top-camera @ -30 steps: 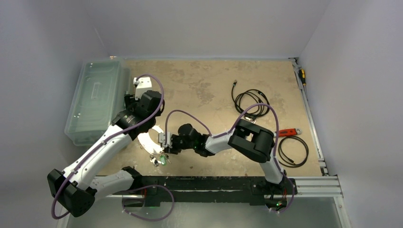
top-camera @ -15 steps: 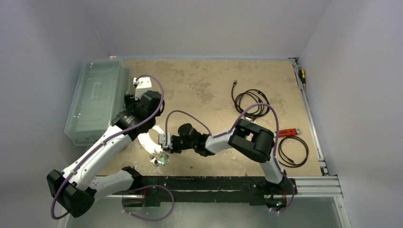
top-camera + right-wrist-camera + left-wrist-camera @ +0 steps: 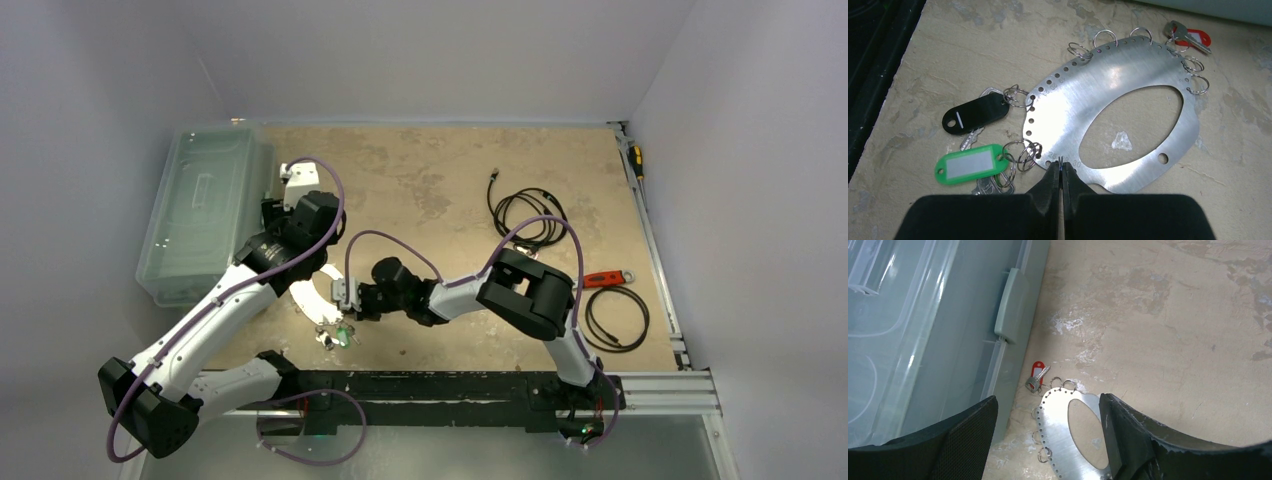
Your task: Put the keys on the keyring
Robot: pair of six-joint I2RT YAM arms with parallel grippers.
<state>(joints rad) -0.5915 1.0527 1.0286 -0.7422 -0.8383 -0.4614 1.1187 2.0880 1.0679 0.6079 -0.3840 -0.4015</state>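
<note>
The keyring (image 3: 1083,95) is a flat silver oval plate with rim holes and several small split rings, lying on the table; it also shows in the left wrist view (image 3: 1058,425) and the top view (image 3: 318,285). A red-headed key (image 3: 1188,37) hangs at its far end (image 3: 1037,376). A green-tagged key (image 3: 970,164) and a black-tagged key (image 3: 975,114) lie by its near-left rim. My right gripper (image 3: 1060,162) is shut at the plate's near rim. My left gripper (image 3: 1048,440) is open, well above the table.
A clear plastic bin (image 3: 205,210) stands at the left, close to the plate (image 3: 923,315). Black cables (image 3: 530,215) and a red-handled tool (image 3: 605,279) lie at the right. The black front rail (image 3: 873,75) runs beside the keys.
My right wrist has shifted slightly down. The left arm and the keys have not visibly moved.
</note>
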